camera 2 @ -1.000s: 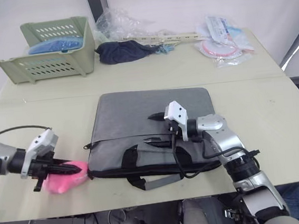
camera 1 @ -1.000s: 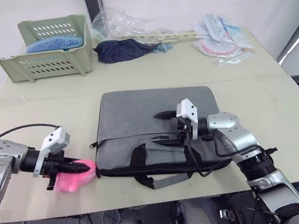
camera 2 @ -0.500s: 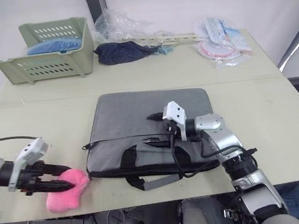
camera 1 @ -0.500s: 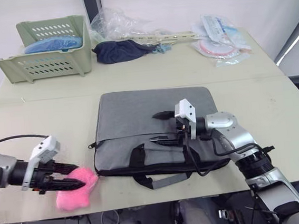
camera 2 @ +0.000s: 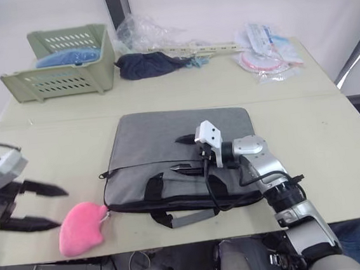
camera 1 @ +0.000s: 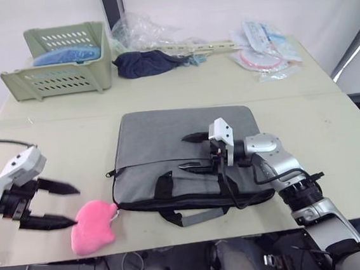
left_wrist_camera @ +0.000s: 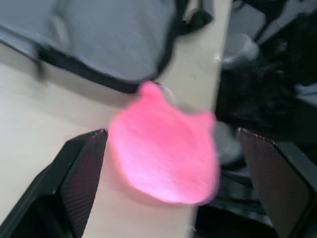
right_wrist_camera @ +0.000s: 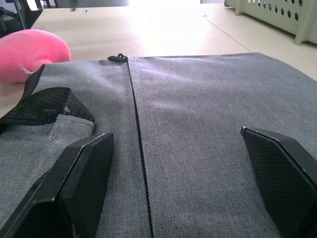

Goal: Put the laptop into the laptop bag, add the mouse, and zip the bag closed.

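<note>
Released since a second ago, the pink plush charm (camera 1: 93, 227) lies beside the laptop bag (camera 1: 168, 145) (flat mid-table); the left gripper (camera 1: 60, 204) is spread and empty; the right gripper (camera 1: 191, 152), spread over the bag, should pin it firmly while zipping.
</note>
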`<state>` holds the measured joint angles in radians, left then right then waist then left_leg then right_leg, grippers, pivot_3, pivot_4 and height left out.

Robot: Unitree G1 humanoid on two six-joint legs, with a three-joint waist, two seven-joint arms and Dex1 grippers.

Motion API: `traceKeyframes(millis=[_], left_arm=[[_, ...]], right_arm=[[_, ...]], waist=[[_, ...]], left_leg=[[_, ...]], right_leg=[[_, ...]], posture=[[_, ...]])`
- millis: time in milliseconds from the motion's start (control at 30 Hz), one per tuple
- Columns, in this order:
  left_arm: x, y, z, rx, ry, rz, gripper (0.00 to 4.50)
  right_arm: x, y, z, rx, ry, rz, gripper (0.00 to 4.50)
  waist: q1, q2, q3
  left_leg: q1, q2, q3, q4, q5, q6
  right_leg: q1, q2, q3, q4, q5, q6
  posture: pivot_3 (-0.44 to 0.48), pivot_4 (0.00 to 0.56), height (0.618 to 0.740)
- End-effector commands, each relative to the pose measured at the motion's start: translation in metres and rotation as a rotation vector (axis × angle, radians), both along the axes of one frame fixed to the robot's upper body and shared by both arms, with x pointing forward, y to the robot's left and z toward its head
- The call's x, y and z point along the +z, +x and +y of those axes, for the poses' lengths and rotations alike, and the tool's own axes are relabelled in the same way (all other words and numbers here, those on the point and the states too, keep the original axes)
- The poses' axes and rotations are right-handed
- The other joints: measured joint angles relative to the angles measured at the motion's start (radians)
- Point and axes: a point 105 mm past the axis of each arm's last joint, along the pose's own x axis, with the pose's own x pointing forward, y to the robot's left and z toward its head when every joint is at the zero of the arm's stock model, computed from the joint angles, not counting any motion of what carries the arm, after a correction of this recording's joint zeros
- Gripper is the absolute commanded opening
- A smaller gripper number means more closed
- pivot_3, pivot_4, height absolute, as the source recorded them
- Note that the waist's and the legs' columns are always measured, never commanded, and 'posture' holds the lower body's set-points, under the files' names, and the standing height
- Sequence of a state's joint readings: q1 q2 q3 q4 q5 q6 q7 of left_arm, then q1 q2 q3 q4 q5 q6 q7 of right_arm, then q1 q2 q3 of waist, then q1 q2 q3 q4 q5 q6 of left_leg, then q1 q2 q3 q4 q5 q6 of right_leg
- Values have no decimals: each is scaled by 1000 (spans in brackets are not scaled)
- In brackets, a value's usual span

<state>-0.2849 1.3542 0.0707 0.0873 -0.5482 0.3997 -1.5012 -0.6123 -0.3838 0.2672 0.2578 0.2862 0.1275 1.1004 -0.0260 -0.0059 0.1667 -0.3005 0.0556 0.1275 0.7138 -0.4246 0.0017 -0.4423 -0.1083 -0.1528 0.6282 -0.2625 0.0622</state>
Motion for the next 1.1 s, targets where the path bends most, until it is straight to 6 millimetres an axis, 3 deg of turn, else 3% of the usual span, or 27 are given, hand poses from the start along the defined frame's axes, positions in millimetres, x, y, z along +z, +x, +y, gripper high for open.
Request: traceKeyframes(millis=[33, 200, 433, 633, 733, 867, 1000, 1100], left_arm=[[-4, 2, -13, -143, 5, 61, 4479], [-19, 12, -30, -222, 32, 138, 4479], [-45, 6, -26, -284, 187, 294, 4479], [-47, 3, -29, -310, 170, 334, 4479], [-45, -1, -23, -289, 182, 348, 3735], [-40, -13, -14, -262, 191, 383, 1687], [-36, -28, -10, -248, 188, 424, 18], [-35, -40, -11, -232, 148, 471, 18]], right_arm=[[-51, -1, -18, -66, -157, 132, 4500], [-51, -2, -19, -60, -169, 127, 4500], [-50, -2, -20, -66, -168, 131, 4500], [-51, 0, -22, -89, -176, 124, 4500], [-52, 1, -24, -98, -177, 126, 4500], [-52, 2, -22, -96, -178, 122, 4500], [-53, 3, -22, -95, -178, 123, 4500], [-53, 4, -21, -96, -174, 125, 4500]], waist=[[-2, -1, -1], [-3, -3, -2], [-1, -5, -2], [-1, -7, -4], [-1, -7, -4], [-1, -6, -3], [-1, -4, -2], [-1, -3, -1]], left_leg=[[0, 0, 1, 0, 0, 0], [-1, 0, 3, -1, -1, 1], [-1, 0, 4, -1, -1, 2], [-1, 0, 3, 0, -1, 3], [-1, 0, 3, 0, -1, 3], [-1, 0, 3, 0, -1, 4], [-1, 1, 3, 0, -2, 4], [-1, 0, 3, 0, -2, 4]], right_leg=[[0, 0, 0, 0, 0, 0], [0, 0, 0, 1, 1, 1], [-1, 0, 0, 0, 1, 1], [-1, 0, 0, 0, 1, 1], [-1, 0, 0, 0, 1, 1], [-1, 0, 0, -1, 1, 1], [-1, 0, 1, -2, 1, 1], [-1, 0, 1, -3, 1, 1]], posture=[[0, 150, 740], [0, 150, 740], [0, 150, 740], [0, 150, 740], [0, 150, 740], [0, 150, 740], [0, 150, 740], [0, 150, 740]])
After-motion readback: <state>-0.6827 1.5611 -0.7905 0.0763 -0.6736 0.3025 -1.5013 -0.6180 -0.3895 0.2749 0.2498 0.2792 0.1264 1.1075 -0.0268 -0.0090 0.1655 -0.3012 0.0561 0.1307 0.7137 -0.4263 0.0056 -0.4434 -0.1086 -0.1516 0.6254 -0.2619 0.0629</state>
